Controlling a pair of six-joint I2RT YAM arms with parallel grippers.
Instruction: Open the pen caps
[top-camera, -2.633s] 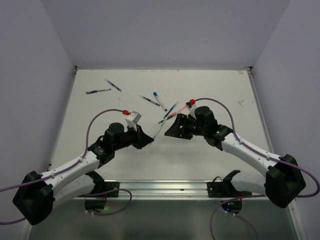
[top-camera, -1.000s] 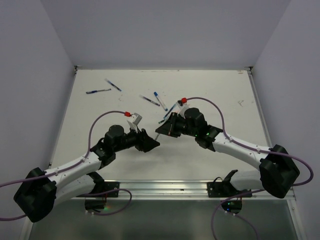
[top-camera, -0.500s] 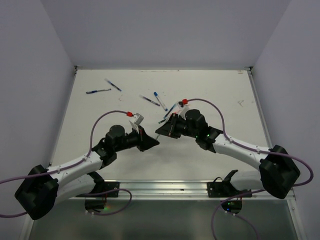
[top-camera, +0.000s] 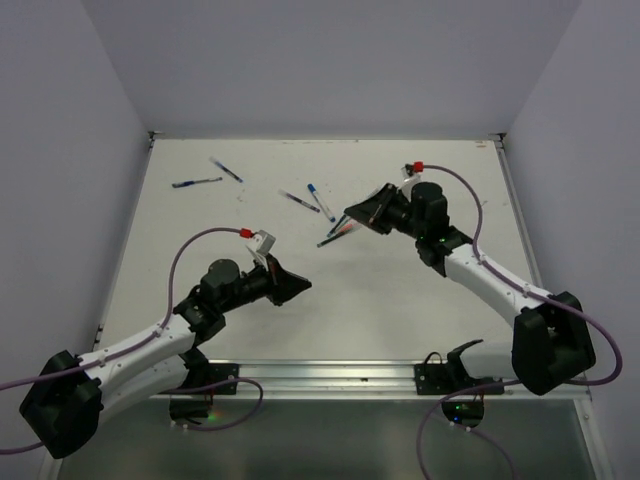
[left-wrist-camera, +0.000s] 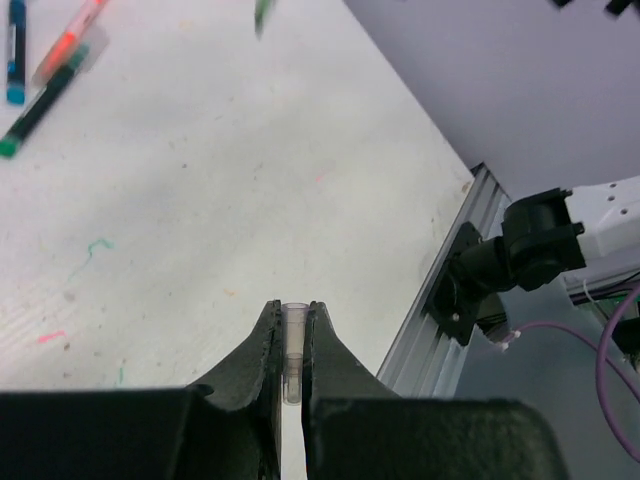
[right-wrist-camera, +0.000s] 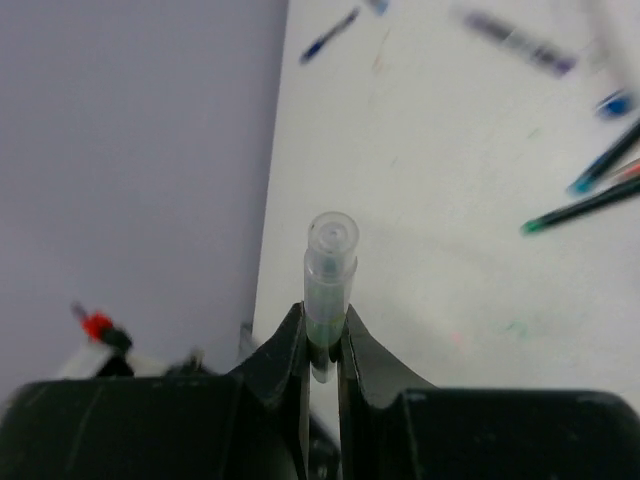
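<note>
My left gripper (left-wrist-camera: 293, 308) is shut on a short, clear pen cap (left-wrist-camera: 293, 332) that stands upright between its pads, open end up, above the table's near middle part. In the top view the left gripper (top-camera: 297, 285) hovers near the table's middle front. My right gripper (right-wrist-camera: 328, 322) is shut on a translucent pen (right-wrist-camera: 331, 255) with green inside, whose round end sticks out past the fingertips. Seen from above, the right gripper (top-camera: 351, 213) sits further back, beside a small cluster of pens (top-camera: 338, 230). The two grippers are well apart.
Several loose pens lie on the white table: two blue ones (top-camera: 197, 182) at the back left, two more (top-camera: 300, 201) at the back middle. An orange marker (left-wrist-camera: 70, 40) and a dark green pen (left-wrist-camera: 40, 100) lie together. A metal rail (top-camera: 330, 375) runs along the near edge.
The left gripper has shut on the cap. The grippers, which met at the table's middle, have drawn apart: the right one went back and right with the pen, the left one barely moved.
</note>
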